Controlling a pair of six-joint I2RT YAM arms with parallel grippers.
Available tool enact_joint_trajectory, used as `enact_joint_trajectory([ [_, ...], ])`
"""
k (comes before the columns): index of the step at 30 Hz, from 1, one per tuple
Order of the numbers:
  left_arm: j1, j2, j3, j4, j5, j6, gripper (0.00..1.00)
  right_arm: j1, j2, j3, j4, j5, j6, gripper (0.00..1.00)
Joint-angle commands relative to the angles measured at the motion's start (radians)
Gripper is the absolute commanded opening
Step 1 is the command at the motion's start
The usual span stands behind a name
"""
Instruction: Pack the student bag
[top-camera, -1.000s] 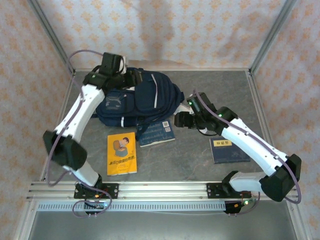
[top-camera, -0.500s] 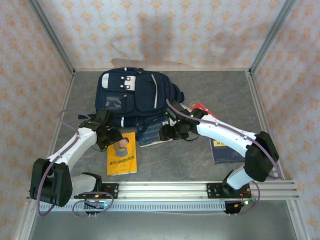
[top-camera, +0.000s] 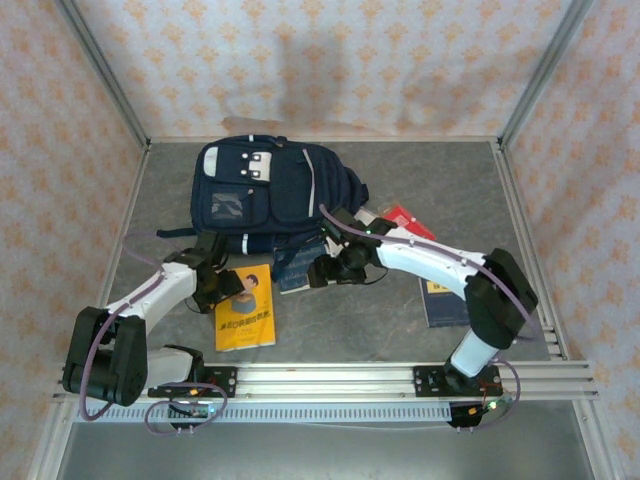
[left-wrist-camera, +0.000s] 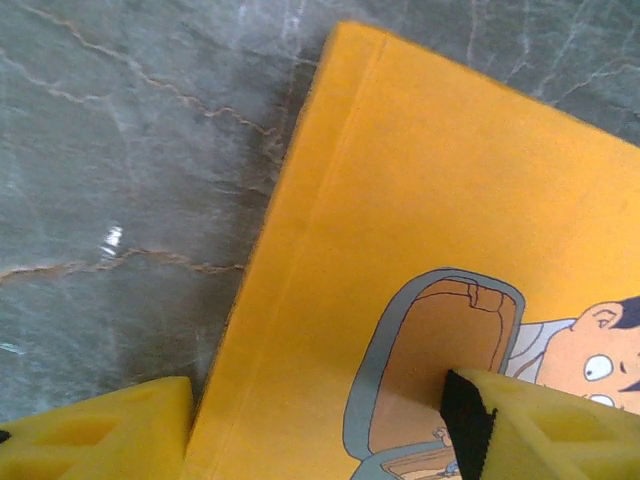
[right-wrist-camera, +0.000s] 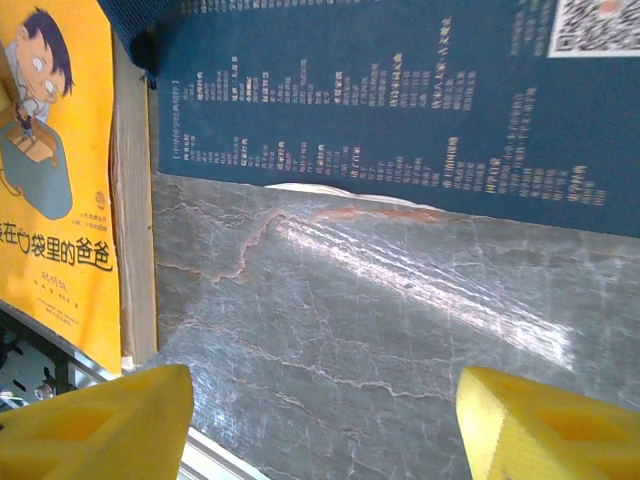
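From above, you see the student bag, soft navy fabric with white stripes, lying flat at the far middle of the grey marbled tabletop, with a dark blue book at its near edge. The left fingers are over a yellow book, and the right fingers are by the blue one. In your left wrist view, the blocky yellow fingers are spread, straddling the yellow book's spine edge. In your right wrist view, the fingers are spread wide over the veined tabletop, just short of the blue book's printed cover.
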Motion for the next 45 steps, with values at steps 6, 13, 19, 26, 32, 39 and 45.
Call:
enact_joint_trajectory([
  [6, -0.013, 0.024, -0.13, 0.169, 0.211, -0.117, 0.64, 0.046, 0.144, 0.091, 0.031, -0.084, -0.022, 0.7],
  [13, -0.142, 0.032, -0.082, 0.181, 0.216, -0.09, 0.58, 0.053, 0.252, 0.163, 0.066, -0.185, -0.018, 0.68],
  [19, -0.251, 0.039, -0.075, 0.22, 0.237, -0.122, 0.52, 0.054, 0.29, 0.145, 0.154, -0.278, 0.019, 0.66],
  [26, -0.258, 0.007, -0.105, 0.238, 0.263, -0.163, 0.49, 0.059, 0.343, 0.12, 0.213, -0.306, 0.068, 0.65],
  [32, -0.258, 0.004, -0.139, 0.297, 0.288, -0.193, 0.46, 0.081, 0.371, 0.122, 0.253, -0.313, 0.095, 0.65],
  [39, -0.258, 0.036, -0.137, 0.318, 0.31, -0.184, 0.43, 0.093, 0.363, 0.187, 0.204, -0.312, 0.076, 0.63],
  [45, -0.258, 0.045, -0.131, 0.305, 0.302, -0.165, 0.41, 0.091, 0.276, 0.199, 0.146, -0.319, 0.052, 0.58],
])
